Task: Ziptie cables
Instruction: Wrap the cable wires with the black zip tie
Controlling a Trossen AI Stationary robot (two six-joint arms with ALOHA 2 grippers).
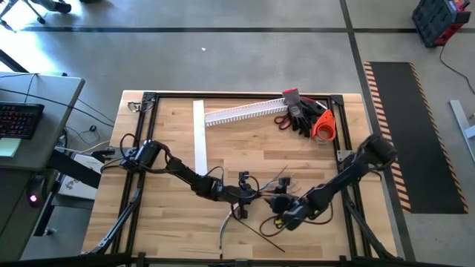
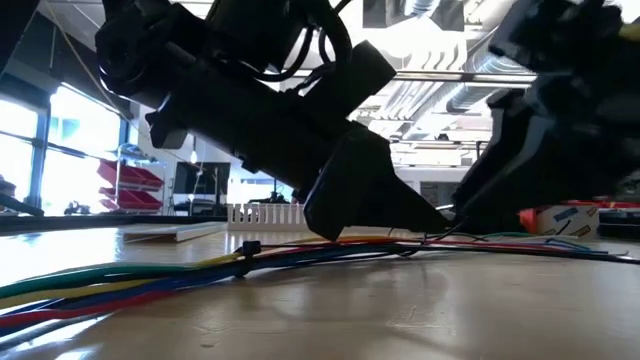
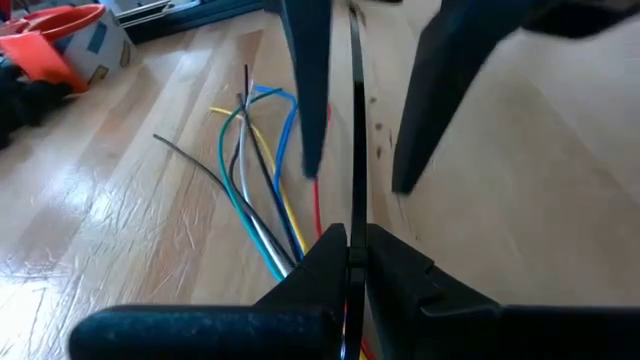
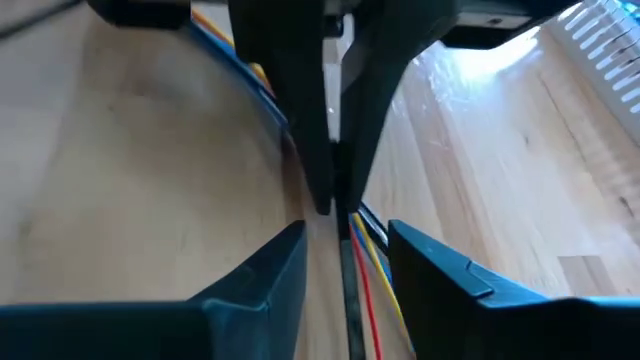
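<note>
The cables (image 3: pixel 250 190) are a loose bundle of coloured wires lying on the wooden table (image 1: pixel 171 222) near its middle front; they also show in the high view as cables (image 1: pixel 278 182) and in the low view as cables (image 2: pixel 150 275). My left gripper (image 3: pixel 352 250) is shut on a thin black ziptie (image 3: pixel 356 120). Coming from the opposite side, my right gripper (image 4: pixel 348 255) is open. Its two fingers stand on either side of that ziptie without touching it. In the high view my left gripper (image 1: pixel 249 196) and right gripper (image 1: pixel 286 216) nearly meet. My left gripper pinches the ziptie (image 3: pixel 355 225) between its two fingertips (image 3: pixel 325 250). The fingers slant down from the table's left and lie along the strip. The strip runs straight on past the fingertips, into the gap of my right gripper.
A second black strip (image 1: pixel 261 233) lies loose near the front edge. At the back are a white slotted channel (image 1: pixel 245 111), a flat white strip (image 1: pixel 199 137), black gloves (image 1: pixel 300 115) and an orange object (image 1: pixel 323 126). A black frame rail (image 1: pixel 237 95) borders the table.
</note>
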